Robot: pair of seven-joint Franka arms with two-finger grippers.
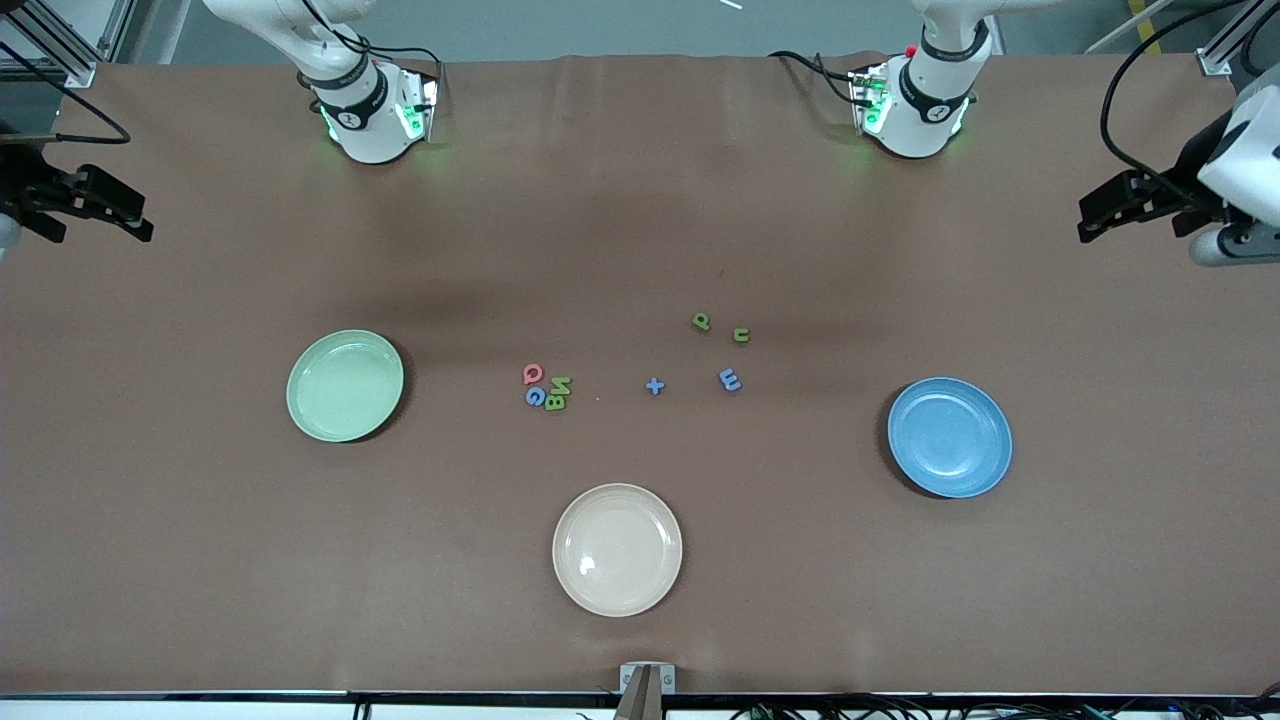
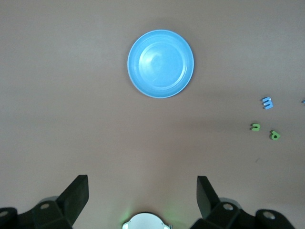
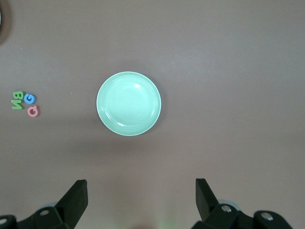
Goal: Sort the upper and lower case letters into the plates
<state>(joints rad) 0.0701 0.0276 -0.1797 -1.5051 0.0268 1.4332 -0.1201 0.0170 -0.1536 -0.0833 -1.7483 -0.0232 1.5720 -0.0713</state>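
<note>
The pale green plate lies toward the right arm's end of the table, and the blue plate toward the left arm's end; both are empty. Between them lie small foam letters. One is a tight cluster of a red Q, blue G, green N and green B. The others are a blue m, green p and green n. My left gripper hangs open and empty high above the table, looking down on the blue plate. My right gripper hangs open and empty over the green plate.
A cream-beige plate, also empty, lies nearest the front camera, midway along the table. A small blue cross-shaped piece sits between the two groups of letters. Brown cloth covers the whole table.
</note>
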